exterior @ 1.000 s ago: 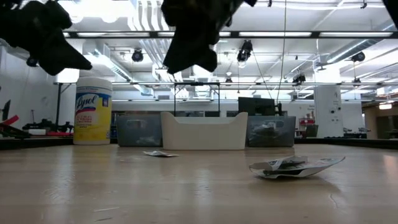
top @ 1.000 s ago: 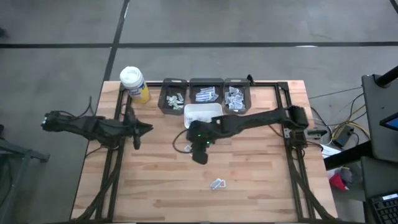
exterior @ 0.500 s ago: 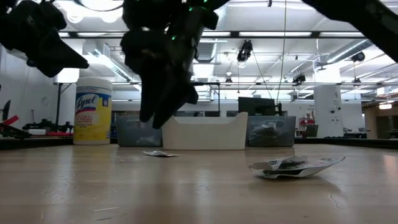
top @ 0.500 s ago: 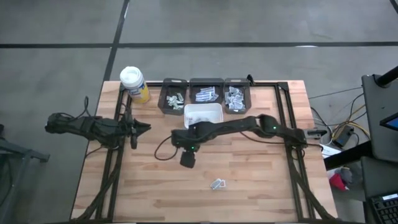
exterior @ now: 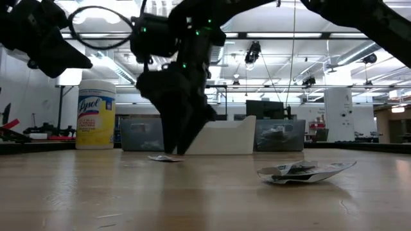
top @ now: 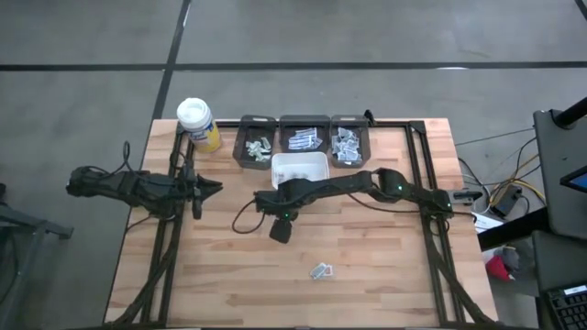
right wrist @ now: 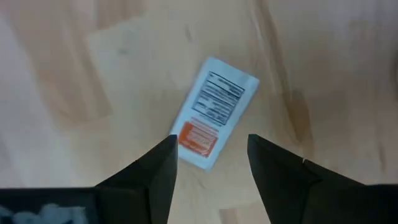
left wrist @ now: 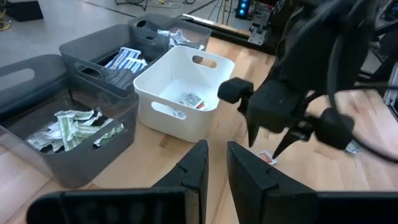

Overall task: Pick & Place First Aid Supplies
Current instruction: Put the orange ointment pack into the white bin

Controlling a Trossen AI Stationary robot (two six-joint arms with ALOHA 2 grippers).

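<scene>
A small white packet with orange print (right wrist: 214, 115) lies flat on the wooden table, one of the first aid supplies. My right gripper (right wrist: 211, 149) is open and points down just above it, one finger on either side of its near end, touching nothing. In the low view the gripper (exterior: 174, 151) hangs right over the packet (exterior: 164, 158). Crumpled packets (top: 320, 270) lie near the front. My left gripper (left wrist: 217, 168) waits at the table's left, raised, with a narrow gap between its fingers and nothing in it.
A white bin (top: 300, 168) with a few packets stands behind the right gripper. Three grey bins (top: 304, 137) of supplies stand in a row at the far edge. A white-capped yellow bottle (top: 197, 124) is at the far left corner. A black frame (top: 426, 174) edges the table.
My right gripper has come down from high above the table to just over the white packet, moving a little toward the table's left and tipping from a slant to point nearly straight down. The packets have not moved.
</scene>
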